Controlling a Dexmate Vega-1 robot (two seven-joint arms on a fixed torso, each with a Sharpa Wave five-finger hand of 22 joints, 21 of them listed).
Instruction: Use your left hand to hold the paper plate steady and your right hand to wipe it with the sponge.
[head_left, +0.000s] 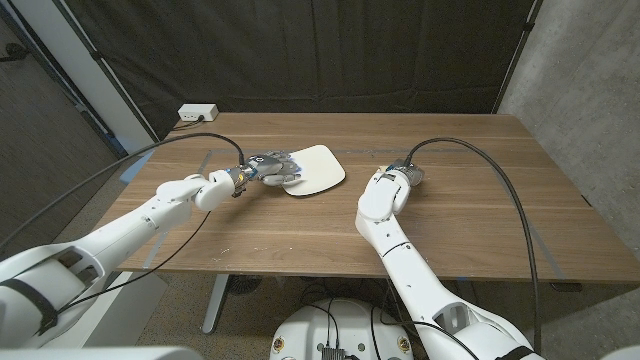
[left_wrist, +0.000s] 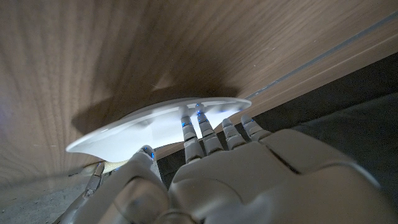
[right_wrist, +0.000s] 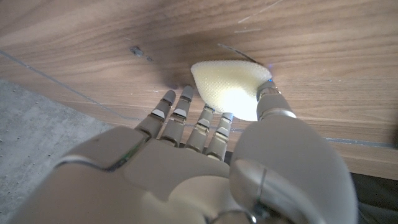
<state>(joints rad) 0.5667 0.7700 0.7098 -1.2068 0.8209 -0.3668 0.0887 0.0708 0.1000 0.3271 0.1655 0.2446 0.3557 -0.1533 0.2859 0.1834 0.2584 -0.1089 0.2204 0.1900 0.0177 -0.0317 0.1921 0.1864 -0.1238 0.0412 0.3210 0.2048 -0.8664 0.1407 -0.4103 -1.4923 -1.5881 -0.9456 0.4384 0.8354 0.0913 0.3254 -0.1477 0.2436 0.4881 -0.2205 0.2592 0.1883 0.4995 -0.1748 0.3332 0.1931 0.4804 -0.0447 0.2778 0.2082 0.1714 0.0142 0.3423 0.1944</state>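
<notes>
Both arms are coming in from the bottom corners in head view, w/ the wooden table (head_left: 450, 220) under them. Left hand (head_left: 268, 168) is sitting at the plate's near-left edge, fingers laid over the rim of the paper plate (head_left: 316, 170). Plate is lying left of table centre, white, looking roughly oval from this angle, long axis running from near-left to far-right. Right hand (head_left: 397, 178) is hovering or resting right of the plate, well apart from it; can't tell its grip from here.

Left wrist view: left hand (left_wrist: 249, 174) is filling the lower part, fingers (left_wrist: 194, 134) pressing on one face of the plate (left_wrist: 130, 130), thumb (left_wrist: 144, 157) showing at the other, so it's pinching the rim. Plate is looking shallow, white, tilted, w/ a shadow on the wood behind it.

Right wrist view: right hand (right_wrist: 205, 168) is reaching toward the sponge (right_wrist: 231, 84), fingers (right_wrist: 180, 112) close together and curling at its edge, thumb (right_wrist: 270, 102) touching the other side. Sponge is pale yellow, fine-pored, rounded-triangular, lying against the table. Can't tell if it's actually being gripped or just touched.
</notes>
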